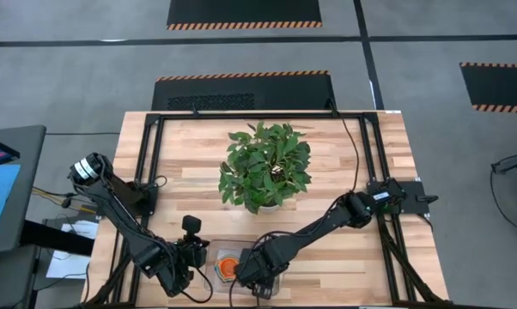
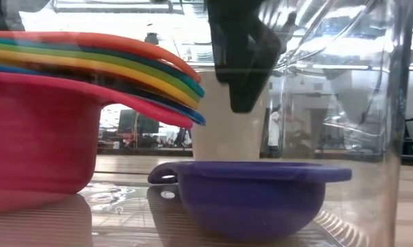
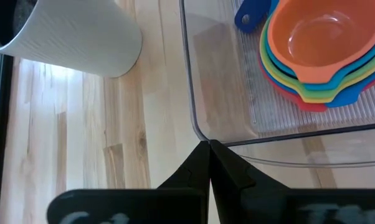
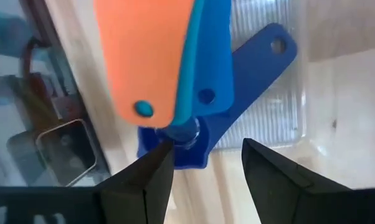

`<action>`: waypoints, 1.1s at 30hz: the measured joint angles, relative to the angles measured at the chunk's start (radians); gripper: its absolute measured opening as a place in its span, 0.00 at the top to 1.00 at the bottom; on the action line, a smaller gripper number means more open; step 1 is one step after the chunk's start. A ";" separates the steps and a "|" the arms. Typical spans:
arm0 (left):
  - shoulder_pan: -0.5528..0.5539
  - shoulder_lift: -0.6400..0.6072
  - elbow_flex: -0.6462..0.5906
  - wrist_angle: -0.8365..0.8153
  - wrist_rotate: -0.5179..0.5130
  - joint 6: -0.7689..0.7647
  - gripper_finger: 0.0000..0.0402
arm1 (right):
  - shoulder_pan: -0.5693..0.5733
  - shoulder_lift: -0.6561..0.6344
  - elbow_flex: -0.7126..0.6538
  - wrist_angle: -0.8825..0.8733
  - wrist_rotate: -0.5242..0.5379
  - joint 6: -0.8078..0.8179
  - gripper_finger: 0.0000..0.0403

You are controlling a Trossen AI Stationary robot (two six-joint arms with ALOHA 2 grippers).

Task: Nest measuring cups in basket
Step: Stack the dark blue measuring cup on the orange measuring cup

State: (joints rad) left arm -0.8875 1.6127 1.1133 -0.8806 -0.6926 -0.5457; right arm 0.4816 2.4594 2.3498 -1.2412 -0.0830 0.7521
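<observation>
The clear basket [image 1: 216, 276] lies at the table's near edge. In it the measuring cups [image 3: 312, 46] sit nested, orange on top and red at the bottom [image 2: 35, 137], their handles fanned out. The dark blue cup [image 2: 254, 199] rests alone on the basket floor, partly under those handles [image 4: 150, 56]. My right gripper [image 4: 206, 165] hovers open above the dark blue cup's handle [image 4: 265, 59], clear of it in the low view [image 2: 242, 75]. My left gripper [image 3: 207, 149] is shut at the basket's left corner [image 3: 199, 132]. My left gripper has its shut tips at the basket's rounded corner, coming from the table's left. I cannot tell whether they touch it.
A leafy potted plant [image 1: 265, 167] in a white ribbed pot [image 3: 69, 37] stands mid-table, beyond the basket. Bare wood lies left of the basket [image 3: 113, 155]. A black frame [image 1: 151, 163] runs round the table's edges.
</observation>
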 joint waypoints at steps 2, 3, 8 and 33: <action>0.000 0.000 0.000 0.000 0.000 0.000 1.00 | 0.000 -0.020 0.004 0.019 0.000 0.006 0.48; 0.000 0.000 0.000 0.000 0.000 0.001 1.00 | 0.003 -0.040 0.000 0.016 0.006 0.019 0.48; 0.000 0.000 0.000 0.009 0.000 0.016 1.00 | 0.019 -0.122 0.002 0.010 0.035 0.078 0.51; 0.140 0.001 0.004 0.288 0.085 -0.222 1.00 | 0.415 -0.313 -0.164 -0.329 0.982 0.791 0.74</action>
State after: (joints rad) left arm -0.7479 1.6135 1.1175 -0.5931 -0.6075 -0.7677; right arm 0.8969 2.1460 2.1863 -1.5701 0.8985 1.5428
